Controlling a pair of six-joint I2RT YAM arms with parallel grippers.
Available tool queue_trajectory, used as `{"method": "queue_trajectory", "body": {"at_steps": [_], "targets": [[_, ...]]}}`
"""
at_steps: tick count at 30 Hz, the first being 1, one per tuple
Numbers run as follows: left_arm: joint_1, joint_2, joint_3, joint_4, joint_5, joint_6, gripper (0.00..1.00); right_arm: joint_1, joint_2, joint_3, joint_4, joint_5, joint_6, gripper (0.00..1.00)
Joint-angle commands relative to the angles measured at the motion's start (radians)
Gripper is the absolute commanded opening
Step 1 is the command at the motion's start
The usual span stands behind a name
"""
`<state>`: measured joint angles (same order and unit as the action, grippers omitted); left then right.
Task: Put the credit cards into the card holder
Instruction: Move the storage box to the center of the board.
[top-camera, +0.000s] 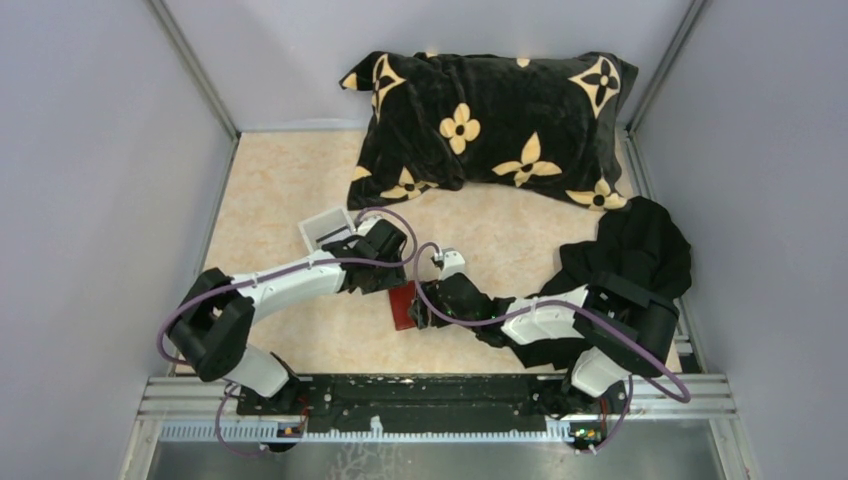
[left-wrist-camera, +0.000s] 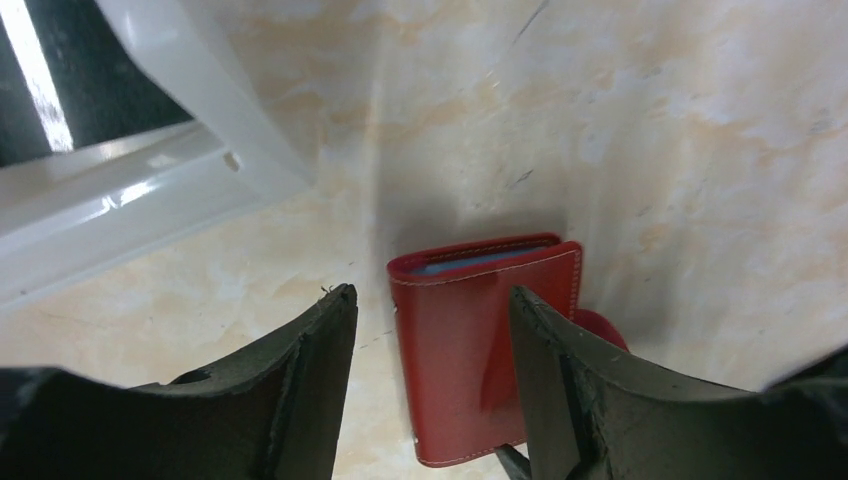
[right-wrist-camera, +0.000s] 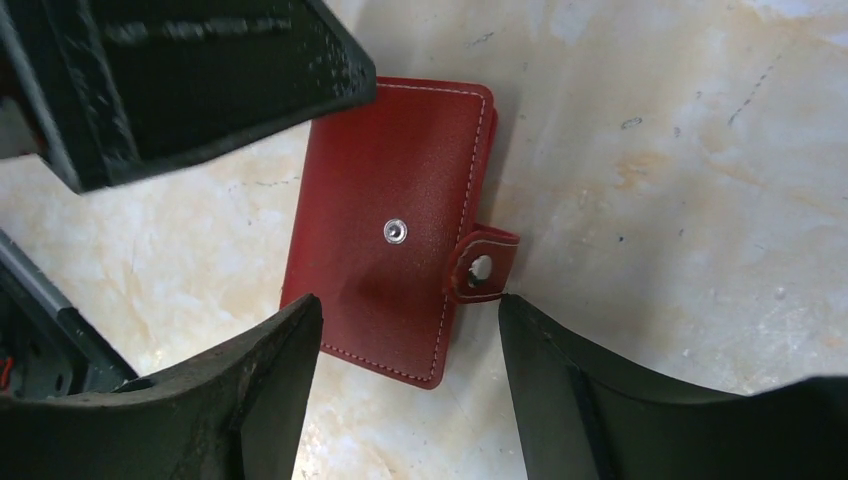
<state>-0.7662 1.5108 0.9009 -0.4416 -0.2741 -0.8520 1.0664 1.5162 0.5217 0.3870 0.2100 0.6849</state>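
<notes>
Jaws: left jaws spread wide, gripping nothing, hanging over the card holder (left-wrist-camera: 465, 360), with the right-hand jaw overlapping its right edge in the left wrist view. The right jaws are spread wide and empty, framing the card holder's lower end in the right wrist view.
Card holder: red, folded shut, flat on the tabletop (top-camera: 290, 190), centre of the top view between both arms. Its snap strap (right-wrist-camera: 482, 268) is unfastened, the stud (right-wrist-camera: 395, 231) is bare, and a blue-grey strip shows inside the upper edge.
White tray (top-camera: 325, 228): up and left of the card holder.
Black-and-gold pillow (top-camera: 490, 130): top of frame.
Black cloth (top-camera: 640, 245): right side.
</notes>
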Motion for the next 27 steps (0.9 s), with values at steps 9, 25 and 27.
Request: {"method": "queue_trajectory", "body": {"at_steps": [9,25,27], "targets": [[-0.039,-0.033,-0.112,0.020,-0.006,-0.088,0.63,-0.016,-0.091,-0.048,0.085,-0.069,0.000,0.65],[-0.078,-0.234,-0.038,-0.075,-0.190,-0.156,0.63,-0.016,-0.135,0.005,0.018,-0.117,-0.073,0.57],[-0.078,-0.267,-0.015,-0.090,-0.272,-0.132,0.65,-0.016,-0.141,0.035,-0.027,-0.095,-0.095,0.57]]}}
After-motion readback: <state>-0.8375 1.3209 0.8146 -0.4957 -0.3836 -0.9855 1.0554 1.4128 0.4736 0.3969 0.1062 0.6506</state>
